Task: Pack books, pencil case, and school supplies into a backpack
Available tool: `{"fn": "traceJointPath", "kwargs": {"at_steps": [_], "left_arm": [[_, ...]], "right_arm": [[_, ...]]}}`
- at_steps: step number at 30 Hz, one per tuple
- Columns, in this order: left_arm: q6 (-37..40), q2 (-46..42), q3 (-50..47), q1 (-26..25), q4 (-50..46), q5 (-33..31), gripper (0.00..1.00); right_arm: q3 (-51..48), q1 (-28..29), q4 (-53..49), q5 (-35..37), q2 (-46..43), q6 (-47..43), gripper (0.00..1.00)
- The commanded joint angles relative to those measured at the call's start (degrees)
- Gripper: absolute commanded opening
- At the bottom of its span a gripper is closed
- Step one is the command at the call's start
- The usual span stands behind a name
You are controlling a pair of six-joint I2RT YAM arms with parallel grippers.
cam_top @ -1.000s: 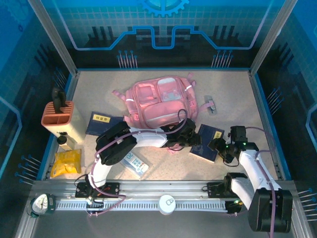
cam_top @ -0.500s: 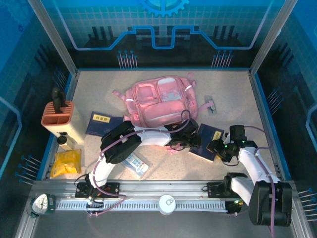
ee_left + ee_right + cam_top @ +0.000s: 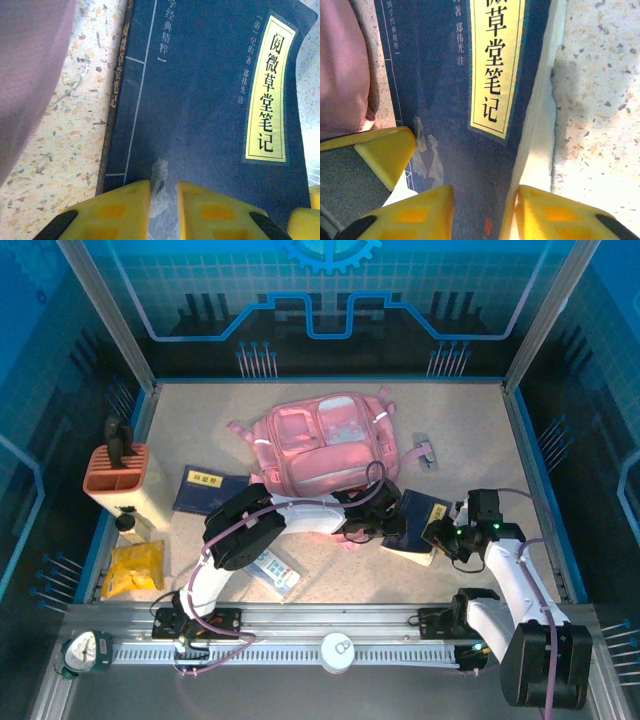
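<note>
A navy book [image 3: 420,516] with a yellow title label lies right of the pink backpack [image 3: 322,443]. My right gripper [image 3: 437,538] is closing on its near right edge, one finger on the cover, the other against the white pages [image 3: 485,192]. My left gripper [image 3: 384,525] has its tips on the same cover [image 3: 164,186], jaws nearly together with nothing between them. A second navy book [image 3: 206,490] lies left of the backpack. The pale pencil case [image 3: 272,571] lies under the left arm. A yellow packet [image 3: 132,570] sits at the near left.
An orange slotted holder [image 3: 118,473] on a cream block stands at the left wall. A small grey item [image 3: 426,451] lies right of the backpack. The backpack's pink fabric [image 3: 30,75] is close beside the right-hand book's spine. Blue walls ring the table.
My right gripper is closing on the book's edge, and that edge has tilted up to show its pages. The left gripper lowered slightly onto the cover.
</note>
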Motion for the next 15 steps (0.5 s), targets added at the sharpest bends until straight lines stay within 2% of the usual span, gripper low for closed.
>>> {"fn": "traceJointPath", "kwargs": {"at_steps": [1,15], "left_arm": [[1.27,2.17,0.45,0.11,-3.83,-0.46,0.22],[1.47,2.42,0.67,0.11,-4.14,-0.52,0.22]], "right_arm": [[1.92,-0.85,-1.44,-1.6,-0.7,-1.07,0.32],[2.74,-1.11,-3.26,-0.64,-1.92,-1.29,0.21]]}}
